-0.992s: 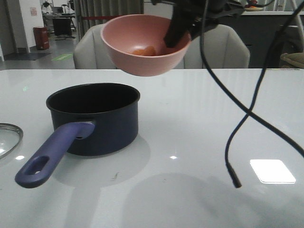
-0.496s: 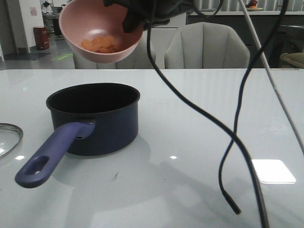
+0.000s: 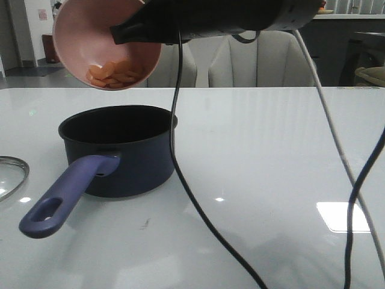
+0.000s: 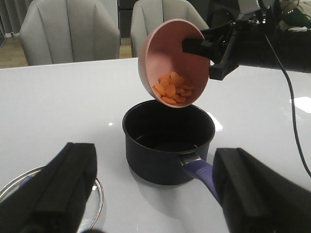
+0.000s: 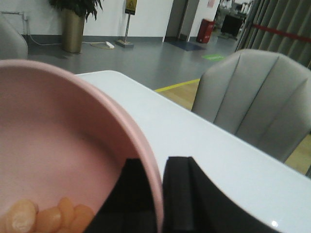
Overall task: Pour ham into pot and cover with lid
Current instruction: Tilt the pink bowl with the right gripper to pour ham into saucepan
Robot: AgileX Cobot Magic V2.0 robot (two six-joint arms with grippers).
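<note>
Ham (image 3: 114,73): you see orange slices heaped at the low side of the pink bowl (image 3: 84,30), none in the pot. The bowl is tilted, held in the air above the pot's (image 3: 123,150) far left rim. Pot interior reads black and bare; it stands upright on the white table (image 3: 271,150), purple handle (image 3: 66,192) toward you.

Right gripper (image 5: 155,194): fingers clamped across the bowl's rim.

Left gripper (image 4: 155,194): fingers wide apart, holding nothing.

Glass lid (image 3: 11,174): flat on the table, left of the pot.
</note>
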